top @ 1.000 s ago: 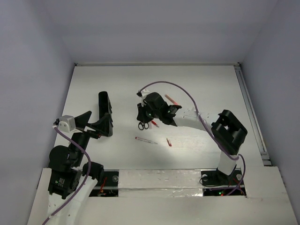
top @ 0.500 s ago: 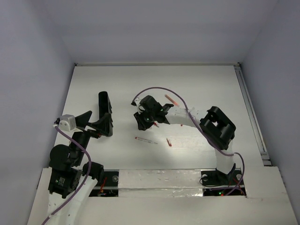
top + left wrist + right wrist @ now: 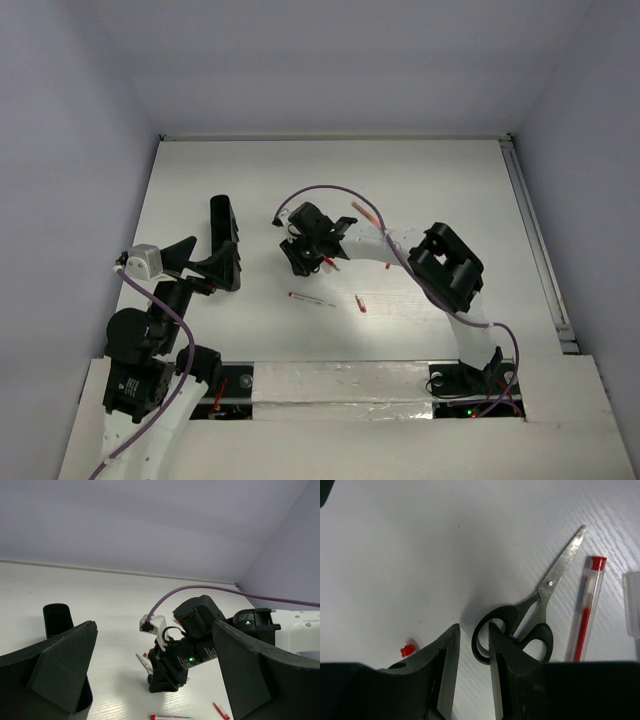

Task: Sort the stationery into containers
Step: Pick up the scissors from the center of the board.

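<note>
**Right gripper (image 3: 474,632) set at the scissors' (image 3: 546,587) handle**
The scissors lie flat on the worktop (image 3: 395,540), with a red pen (image 3: 585,610) just beside their blades. They look stiff, light and thin, and the plastic loops probably give a better hold than the slick steel. The gripper's jaws stand narrowly apart astride one loop's rim and clamp nothing.

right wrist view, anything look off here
Only the grip: the right gripper straddles just the rim of one handle ring of the scissors, jaws not clamped, so a lift may swing them. Nothing looks damaged.
</note>
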Robot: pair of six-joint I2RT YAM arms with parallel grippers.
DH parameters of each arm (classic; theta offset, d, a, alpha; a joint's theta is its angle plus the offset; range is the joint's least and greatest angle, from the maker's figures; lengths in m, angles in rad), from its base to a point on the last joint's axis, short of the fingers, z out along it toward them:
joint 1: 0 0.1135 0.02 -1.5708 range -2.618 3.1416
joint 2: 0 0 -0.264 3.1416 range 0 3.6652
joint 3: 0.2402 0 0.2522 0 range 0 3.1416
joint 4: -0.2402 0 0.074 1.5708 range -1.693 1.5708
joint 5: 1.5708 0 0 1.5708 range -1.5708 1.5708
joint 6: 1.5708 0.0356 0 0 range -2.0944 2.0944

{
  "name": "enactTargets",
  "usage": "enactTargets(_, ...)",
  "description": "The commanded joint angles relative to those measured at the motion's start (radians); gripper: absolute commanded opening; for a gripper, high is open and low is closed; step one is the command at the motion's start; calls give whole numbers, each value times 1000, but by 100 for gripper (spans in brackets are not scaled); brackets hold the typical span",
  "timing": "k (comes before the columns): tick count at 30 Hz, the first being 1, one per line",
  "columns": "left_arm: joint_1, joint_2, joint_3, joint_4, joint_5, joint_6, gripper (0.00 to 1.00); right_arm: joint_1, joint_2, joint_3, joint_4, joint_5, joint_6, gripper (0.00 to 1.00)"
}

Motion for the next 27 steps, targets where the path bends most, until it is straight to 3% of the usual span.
enactTargets(1,-5,13,-10,43,9,-2,99,13,23,57,-52,56,-25,35)
enactTargets(9,-5,13,-10,43,10,-2,99,31,66,110,-93,93,-33,26)
enactTargets(18,-5,7,-9,42,8,-2,99,74,101,163,-145,225,-35,0)
enactTargets(27,-5,7,-9,39,2,0,99,74,-55,114,14,151,10,0)
